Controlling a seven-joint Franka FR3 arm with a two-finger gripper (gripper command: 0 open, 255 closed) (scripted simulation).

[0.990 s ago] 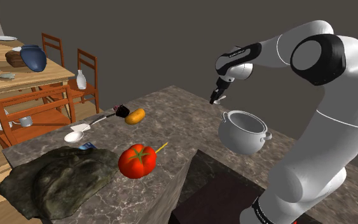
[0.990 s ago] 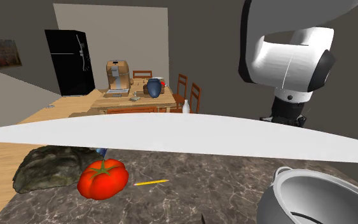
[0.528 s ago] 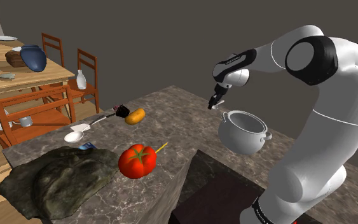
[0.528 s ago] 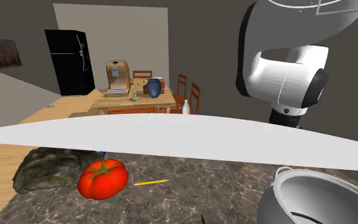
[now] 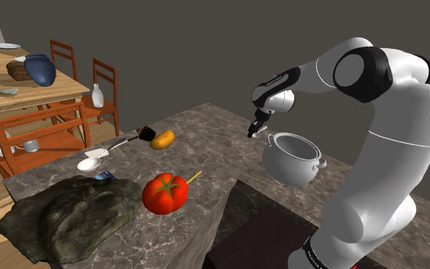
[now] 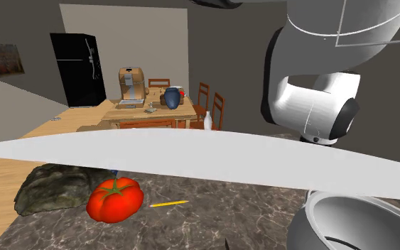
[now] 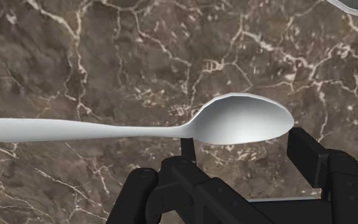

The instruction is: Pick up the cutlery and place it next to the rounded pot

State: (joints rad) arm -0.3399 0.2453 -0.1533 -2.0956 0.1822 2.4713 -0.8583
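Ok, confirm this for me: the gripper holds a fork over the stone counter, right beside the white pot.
One thing is wrong: it is a spoon, not a fork, as the wrist view shows. The gripper holds the spoon over the stone counter, right beside the white pot.

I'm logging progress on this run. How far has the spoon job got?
Done: the spoon is off the counter, clasped in the claw. In hand: the claw hangs just beside the pot, above the marble. Left: lower the spoon onto the counter next to the pot and let go.
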